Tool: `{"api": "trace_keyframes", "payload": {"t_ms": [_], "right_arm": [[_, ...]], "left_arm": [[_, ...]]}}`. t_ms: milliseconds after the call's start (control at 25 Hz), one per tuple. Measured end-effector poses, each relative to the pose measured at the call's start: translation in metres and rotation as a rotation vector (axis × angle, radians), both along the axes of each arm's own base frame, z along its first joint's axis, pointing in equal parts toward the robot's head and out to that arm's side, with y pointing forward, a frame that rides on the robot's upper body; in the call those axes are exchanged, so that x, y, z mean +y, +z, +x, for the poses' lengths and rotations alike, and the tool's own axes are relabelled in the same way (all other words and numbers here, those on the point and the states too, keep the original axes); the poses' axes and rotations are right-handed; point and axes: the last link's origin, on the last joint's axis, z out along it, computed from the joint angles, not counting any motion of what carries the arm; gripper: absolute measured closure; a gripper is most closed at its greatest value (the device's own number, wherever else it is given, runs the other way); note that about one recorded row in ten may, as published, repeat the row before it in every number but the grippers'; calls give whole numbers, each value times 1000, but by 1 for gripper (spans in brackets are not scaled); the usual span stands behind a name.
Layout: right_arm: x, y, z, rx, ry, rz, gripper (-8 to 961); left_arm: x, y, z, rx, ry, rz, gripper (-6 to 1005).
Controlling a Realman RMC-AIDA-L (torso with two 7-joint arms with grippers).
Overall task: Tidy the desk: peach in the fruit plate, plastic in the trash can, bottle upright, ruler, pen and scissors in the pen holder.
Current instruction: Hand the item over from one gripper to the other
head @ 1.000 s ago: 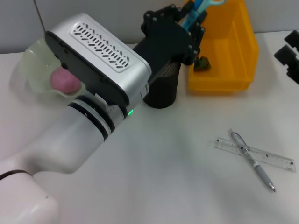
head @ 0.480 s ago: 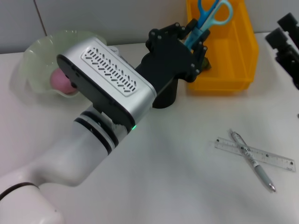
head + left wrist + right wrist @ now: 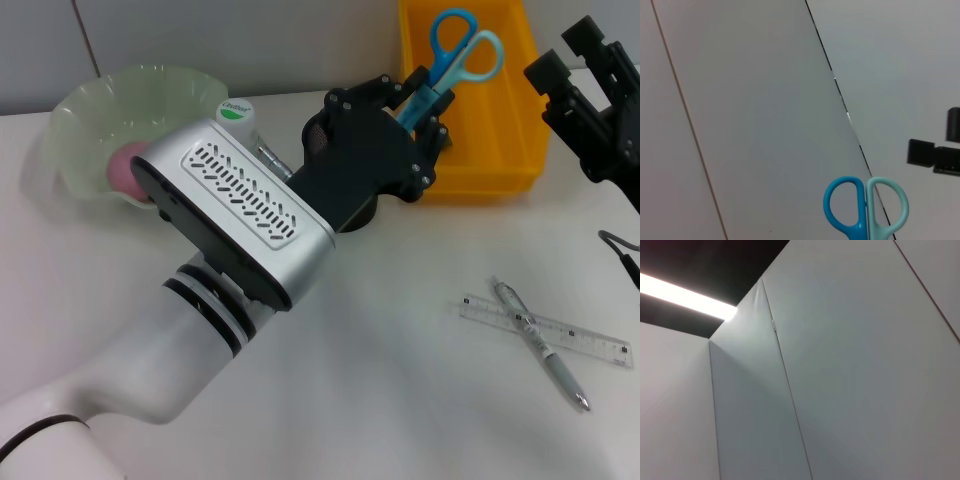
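Since the earlier frame the left gripper (image 3: 418,100) has lowered, its fingers pinching the blue scissors (image 3: 455,55) handles-up in front of the yellow bin; blade tips are hidden, pointing back toward the palm. The right gripper (image 3: 590,75) has advanced beside the yellow bin (image 3: 520,150), spread apart. Pen (image 3: 540,345) lies across ruler (image 3: 590,345) on the table (image 3: 400,400). The peach (image 3: 125,170) sits in the fruit plate (image 3: 80,110).

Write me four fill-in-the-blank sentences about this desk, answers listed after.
1. The left claw holds the ____.
2. The pen lies across the ____.
3. The peach sits in the ____.
4. The trash can is ____ in colour.

Answers: scissors; ruler; fruit plate; yellow
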Motion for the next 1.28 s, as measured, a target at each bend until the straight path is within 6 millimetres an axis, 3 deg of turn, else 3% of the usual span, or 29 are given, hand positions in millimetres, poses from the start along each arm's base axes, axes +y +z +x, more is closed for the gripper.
{"api": "trace_keyframes", "payload": {"t_ms": [920, 1280], "right_arm": [[20, -10, -5, -63, -38, -27, 115], [21, -11, -5, -60, -39, -45, 255]], "left_arm": [[-5, -4, -4, 10, 4, -14, 774], [-5, -4, -4, 8, 4, -13, 774]]}}
